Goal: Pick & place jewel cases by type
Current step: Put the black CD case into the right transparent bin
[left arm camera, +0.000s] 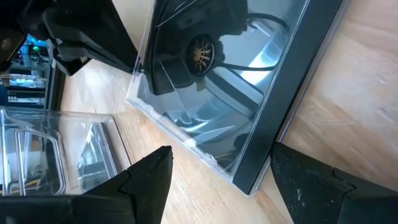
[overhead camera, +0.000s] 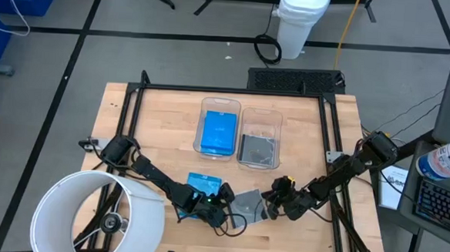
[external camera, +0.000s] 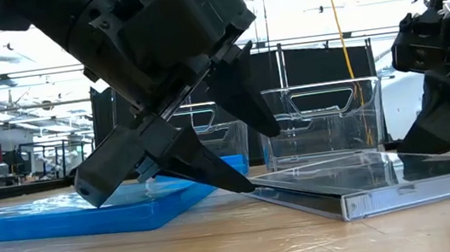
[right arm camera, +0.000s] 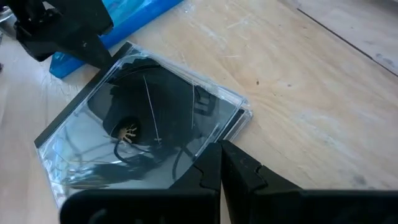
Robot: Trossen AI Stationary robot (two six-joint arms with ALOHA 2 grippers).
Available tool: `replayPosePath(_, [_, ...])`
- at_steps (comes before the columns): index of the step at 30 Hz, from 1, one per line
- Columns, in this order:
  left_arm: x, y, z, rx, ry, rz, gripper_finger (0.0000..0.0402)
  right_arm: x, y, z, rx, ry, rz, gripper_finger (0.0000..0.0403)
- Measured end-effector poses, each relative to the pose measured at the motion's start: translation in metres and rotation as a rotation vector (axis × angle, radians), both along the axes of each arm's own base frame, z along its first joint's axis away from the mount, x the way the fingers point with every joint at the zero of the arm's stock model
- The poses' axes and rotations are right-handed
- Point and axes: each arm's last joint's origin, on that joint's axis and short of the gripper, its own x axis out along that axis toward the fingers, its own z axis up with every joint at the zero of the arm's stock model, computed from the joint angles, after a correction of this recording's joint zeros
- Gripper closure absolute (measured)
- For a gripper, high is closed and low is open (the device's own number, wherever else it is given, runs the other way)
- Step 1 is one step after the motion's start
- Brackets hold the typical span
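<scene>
On the left of the worktop we see 1 blue jewel case lying flat, not yet sorted. The left end effector sits just beside it, fingers spread wide and holding nothing; in its wrist view the 2 fingers straddle a corner of the smoky jewel case, tips low near the wood.

Centre: that smoky case lies flat at the front, between the 2 arms, also unsorted. Behind it stand 2 clear bins. The left bin holds a blue case; the right bin holds a dark case. We cannot tell whether either bin holds more than 1.

Right: the right end effector rests at the smoky case's near edge, fingers fully closed, gripping nothing.

Our judgement: the sort is partly done, with at least 1 case per type binned and 2 left. The smoky case appears to be in neither hand.
</scene>
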Motion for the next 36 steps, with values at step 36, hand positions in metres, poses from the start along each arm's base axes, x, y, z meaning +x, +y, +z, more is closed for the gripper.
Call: replayPosePath(36, [0.007, -0.013, 0.018, -0.212, 0.065, 0.027, 0.0133, 0.001, -0.026, 0.016, -0.228, 0.081, -0.008, 0.0403])
